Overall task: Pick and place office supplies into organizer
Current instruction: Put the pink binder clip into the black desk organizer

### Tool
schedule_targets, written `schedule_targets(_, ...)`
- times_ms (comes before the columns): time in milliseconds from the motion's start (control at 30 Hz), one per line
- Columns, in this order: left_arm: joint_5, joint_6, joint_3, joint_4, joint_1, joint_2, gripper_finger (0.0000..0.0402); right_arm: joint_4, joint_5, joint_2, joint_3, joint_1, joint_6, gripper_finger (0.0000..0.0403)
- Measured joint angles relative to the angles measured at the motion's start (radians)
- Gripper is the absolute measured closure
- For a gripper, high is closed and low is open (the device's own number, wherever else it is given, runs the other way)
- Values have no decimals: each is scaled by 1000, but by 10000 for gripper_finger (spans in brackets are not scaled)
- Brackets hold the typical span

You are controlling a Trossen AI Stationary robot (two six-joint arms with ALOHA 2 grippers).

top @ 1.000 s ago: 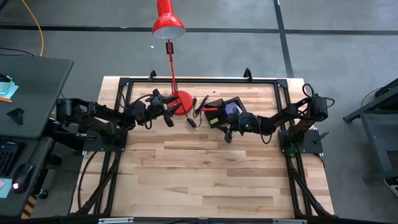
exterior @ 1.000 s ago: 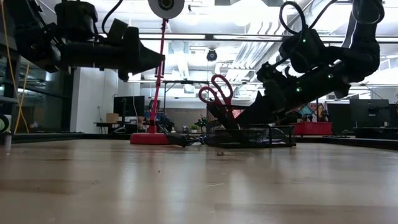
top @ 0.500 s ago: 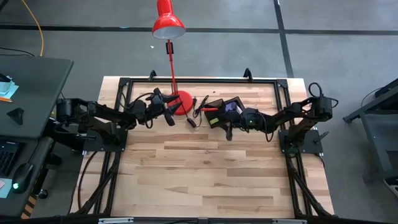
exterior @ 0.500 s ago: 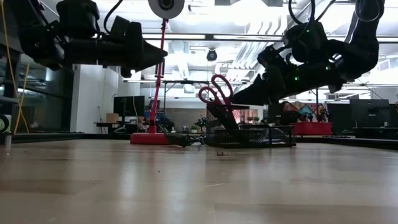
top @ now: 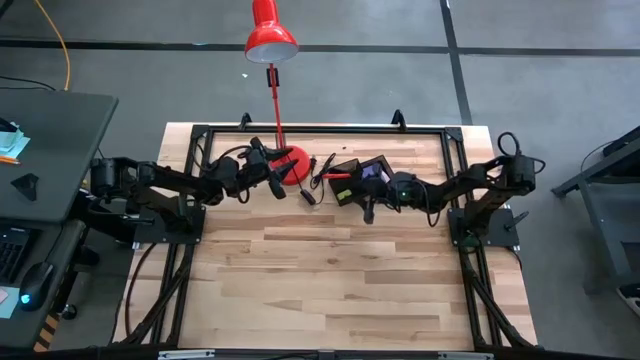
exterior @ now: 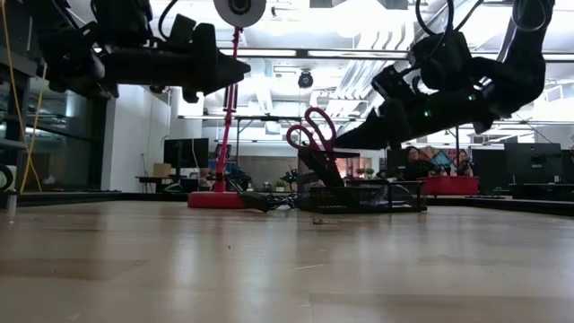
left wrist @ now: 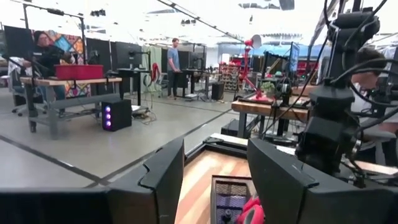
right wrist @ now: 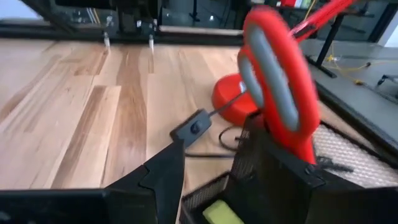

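My wooden bench (top: 330, 270) carries the black organizer (top: 358, 178) just under my right jaws, the lamp base (top: 293, 166) beside my left jaws.

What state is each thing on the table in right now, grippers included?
Scissors: standing handles-up in the organizer.
Organizer: on the table, partly filled.
Lamp: standing, base on the table.
Left gripper: open, empty, raised near the lamp base.
Right gripper: open, empty, raised beside the organizer.
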Motion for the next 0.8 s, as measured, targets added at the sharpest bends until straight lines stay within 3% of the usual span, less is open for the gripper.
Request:
schedule_targets(667,37,-16,1,-103,0,0,234,11,11,-61,0,3,143,219)
schedule_targets(800,37,-16,1,-101,0,0,234,-19,-32,-61,0,3,161,219)
